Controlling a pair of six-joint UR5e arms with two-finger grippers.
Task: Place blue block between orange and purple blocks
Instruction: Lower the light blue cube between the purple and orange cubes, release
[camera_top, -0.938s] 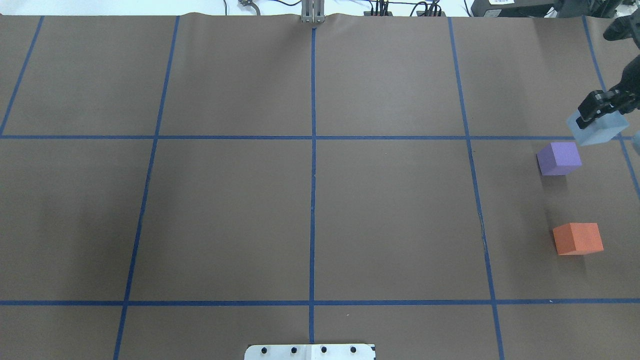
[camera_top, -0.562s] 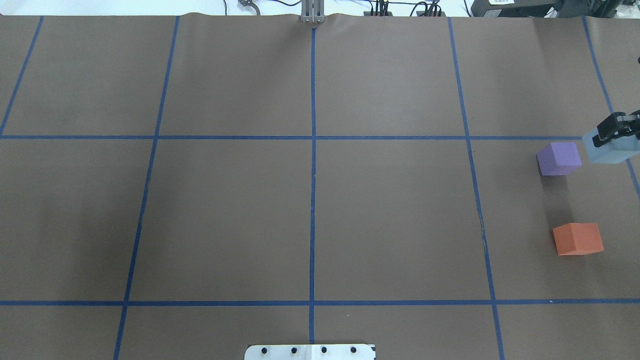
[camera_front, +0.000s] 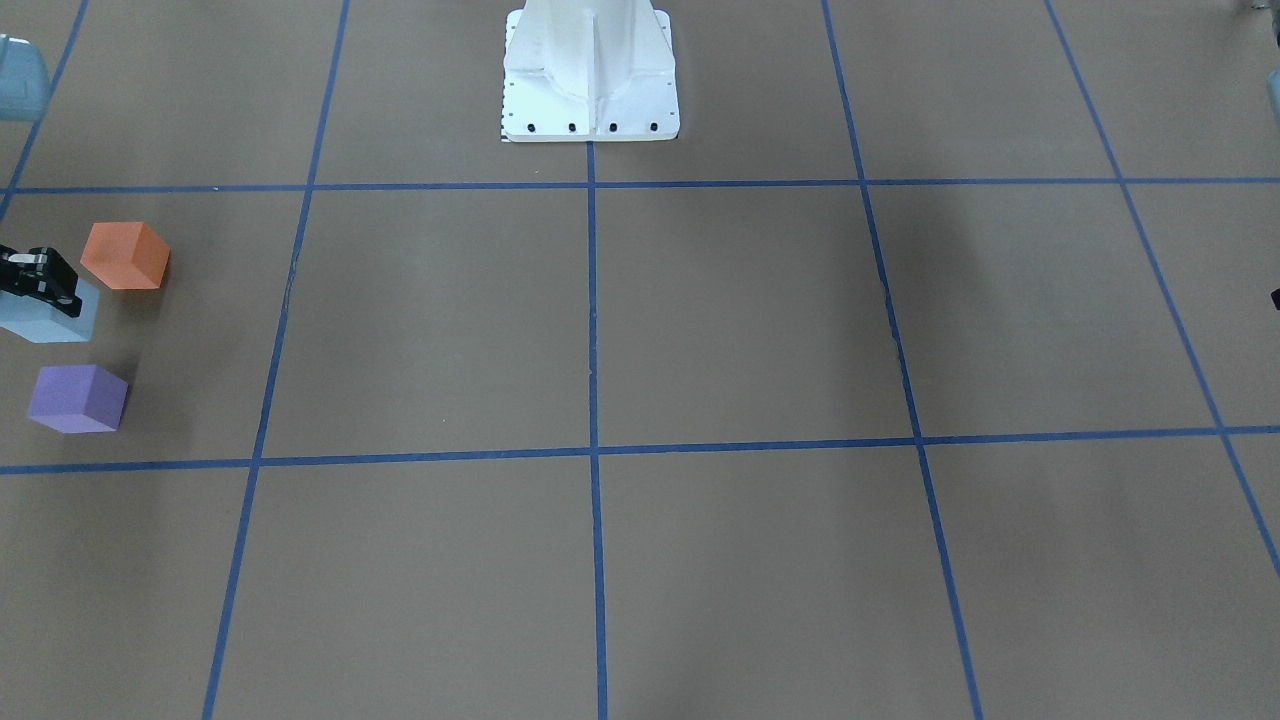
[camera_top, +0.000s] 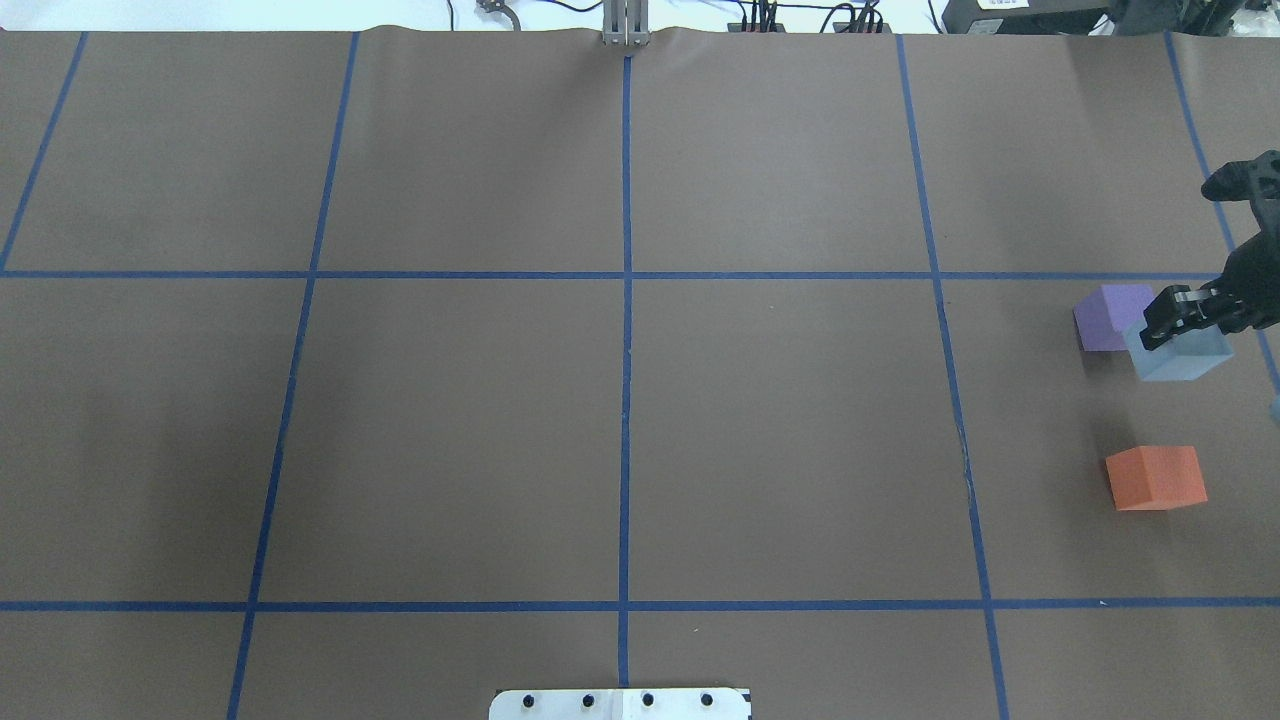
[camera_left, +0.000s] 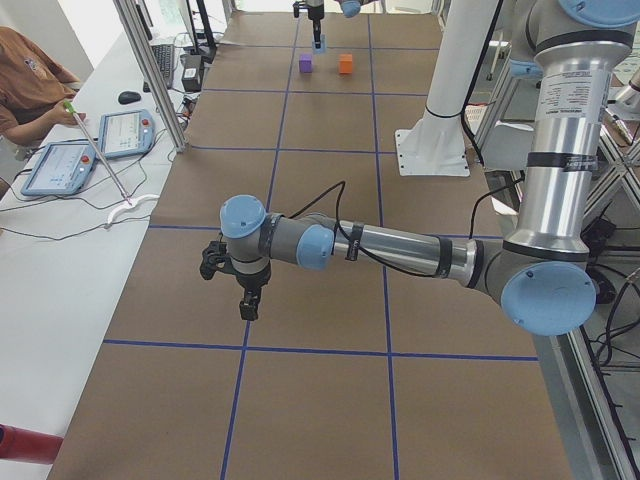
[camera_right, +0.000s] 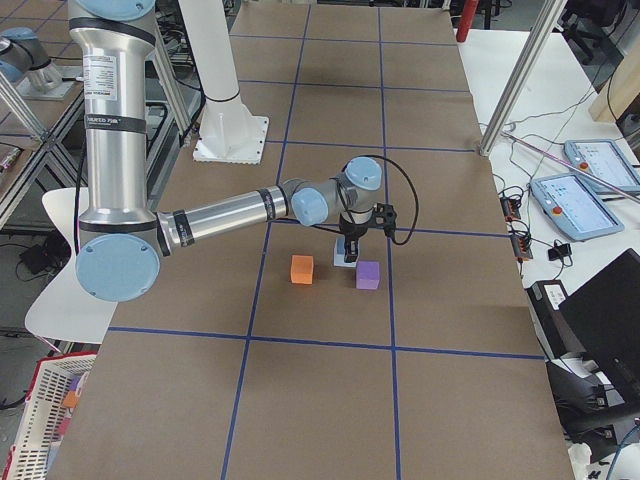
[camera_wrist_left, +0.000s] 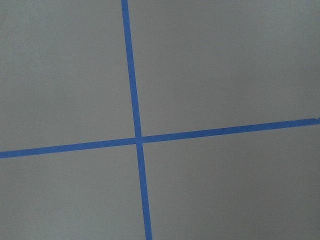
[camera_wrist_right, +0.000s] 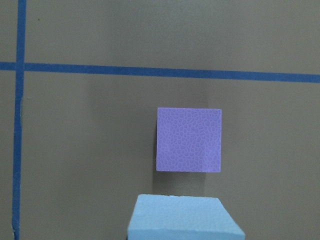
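My right gripper (camera_top: 1186, 318) is shut on the light blue block (camera_top: 1180, 358) and holds it just beside the purple block (camera_top: 1108, 318), on the side toward the orange block (camera_top: 1155, 478). In the front-facing view the blue block (camera_front: 45, 320) lies between the orange block (camera_front: 125, 256) and the purple block (camera_front: 78, 398), slightly to their left. The right wrist view shows the purple block (camera_wrist_right: 189, 140) ahead and the blue block's top (camera_wrist_right: 185, 220) at the bottom edge. My left gripper (camera_left: 246, 300) hangs over bare table far from the blocks; I cannot tell whether it is open or shut.
The white robot base (camera_front: 590, 70) stands at the table's middle near edge. Blue tape lines (camera_top: 625, 350) grid the brown table. The blocks lie near the table's right end. An operators' bench with tablets (camera_right: 585, 190) runs along the far side.
My right gripper has carried the blue block from beyond the purple block toward the robot, past the purple block's right side, into the gap toward the orange block. The purple and orange blocks have not moved.
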